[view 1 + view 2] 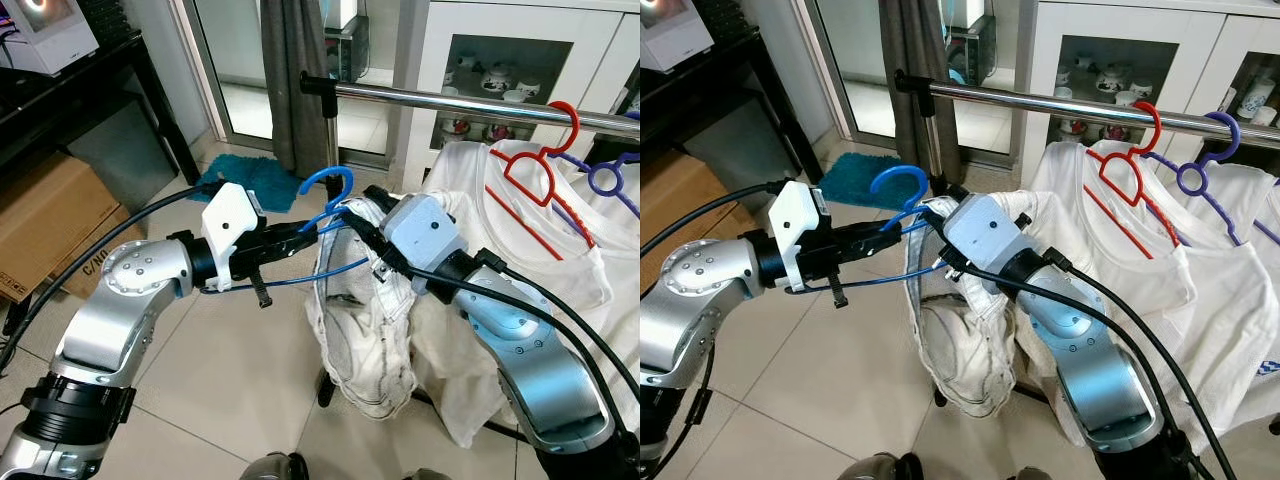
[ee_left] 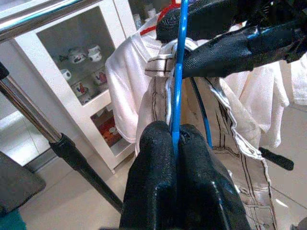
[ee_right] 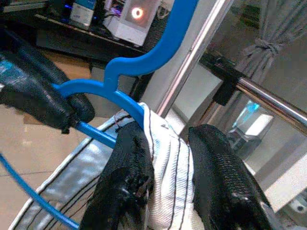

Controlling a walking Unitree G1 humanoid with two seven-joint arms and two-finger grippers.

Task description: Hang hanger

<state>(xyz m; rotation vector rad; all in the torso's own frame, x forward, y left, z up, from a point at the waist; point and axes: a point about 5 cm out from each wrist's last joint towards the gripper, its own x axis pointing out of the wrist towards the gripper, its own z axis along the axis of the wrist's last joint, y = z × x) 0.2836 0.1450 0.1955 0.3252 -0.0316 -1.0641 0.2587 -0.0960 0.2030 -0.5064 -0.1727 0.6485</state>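
1. The blue hanger (image 1: 330, 205), thin, stiff and light, sat between both tools, below the rail (image 1: 480, 103).
2. The left tool (image 2: 175, 143) was clamped on its wire; the right tool (image 3: 168, 177) stood open around the limp garment (image 1: 365, 330).
3. The left wrist view revealed the pinch; the eye views showed the rail's free stretch.

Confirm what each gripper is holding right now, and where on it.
The left gripper is shut on the blue hanger, pinching its thin arm just below the hook. The right gripper is open around the white garment, at its striped top edge draped over the hanger.
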